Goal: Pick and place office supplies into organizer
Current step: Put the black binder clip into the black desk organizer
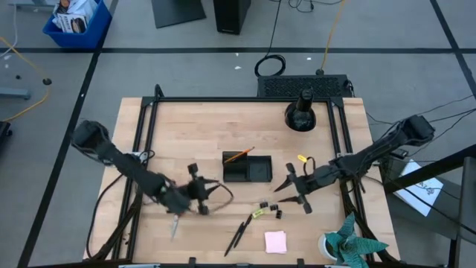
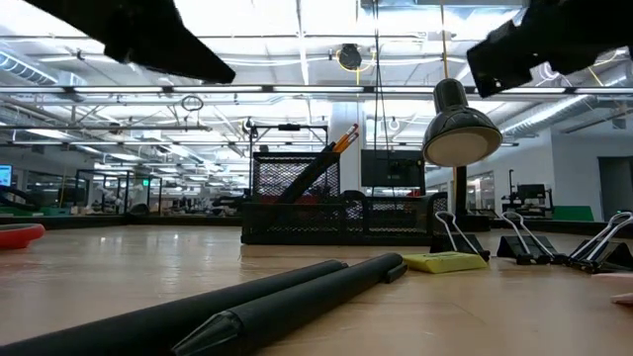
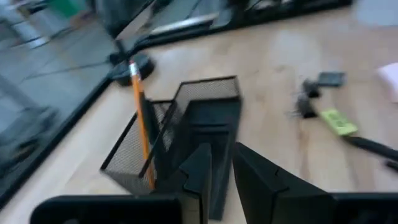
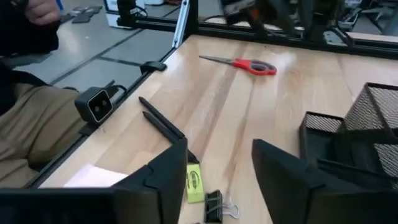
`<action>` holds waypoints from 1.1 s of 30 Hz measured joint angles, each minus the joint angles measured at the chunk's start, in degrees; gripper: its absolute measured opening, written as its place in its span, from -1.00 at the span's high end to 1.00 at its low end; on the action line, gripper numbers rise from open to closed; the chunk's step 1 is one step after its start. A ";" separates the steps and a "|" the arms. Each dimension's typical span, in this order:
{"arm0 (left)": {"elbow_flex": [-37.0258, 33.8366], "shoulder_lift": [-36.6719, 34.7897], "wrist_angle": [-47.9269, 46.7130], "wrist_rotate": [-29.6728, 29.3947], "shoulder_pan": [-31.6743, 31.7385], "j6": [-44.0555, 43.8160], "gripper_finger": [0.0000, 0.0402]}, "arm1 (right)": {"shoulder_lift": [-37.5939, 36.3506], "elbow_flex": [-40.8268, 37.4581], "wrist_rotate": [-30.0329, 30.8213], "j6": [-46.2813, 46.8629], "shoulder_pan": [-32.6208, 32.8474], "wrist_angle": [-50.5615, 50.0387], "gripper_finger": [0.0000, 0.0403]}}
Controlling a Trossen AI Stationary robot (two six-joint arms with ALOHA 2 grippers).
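Note:
The black mesh organizer [image 1: 248,168] stands at the table's middle with an orange pencil [image 1: 238,155] leaning in its left compartment. My left gripper [image 1: 212,192] hovers left of it, narrowly open and empty; in its wrist view the fingers [image 3: 222,165] point at the organizer [image 3: 186,130] and pencil [image 3: 140,118]. My right gripper [image 1: 281,193] hovers on the organizer's near right side, open and empty, above the binder clips [image 1: 271,208] and a yellow item [image 1: 257,214]. Black pens [image 1: 239,233], a pink pad [image 1: 276,241] and red-handled scissors [image 1: 173,223] lie flat near the near edge.
A black domed lamp [image 1: 301,115] stands at the far right, and a teal paper plant in a white cup [image 1: 349,246] at the near right corner. Another small yellow item [image 1: 302,158] is a tag on my right arm's cable. A person [image 4: 25,124] sits beyond the near edge.

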 joint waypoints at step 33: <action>-23.93 -6.35 41.35 28.74 11.72 15.27 0.64 | 24.60 1.18 1.28 6.46 -3.94 14.59 0.08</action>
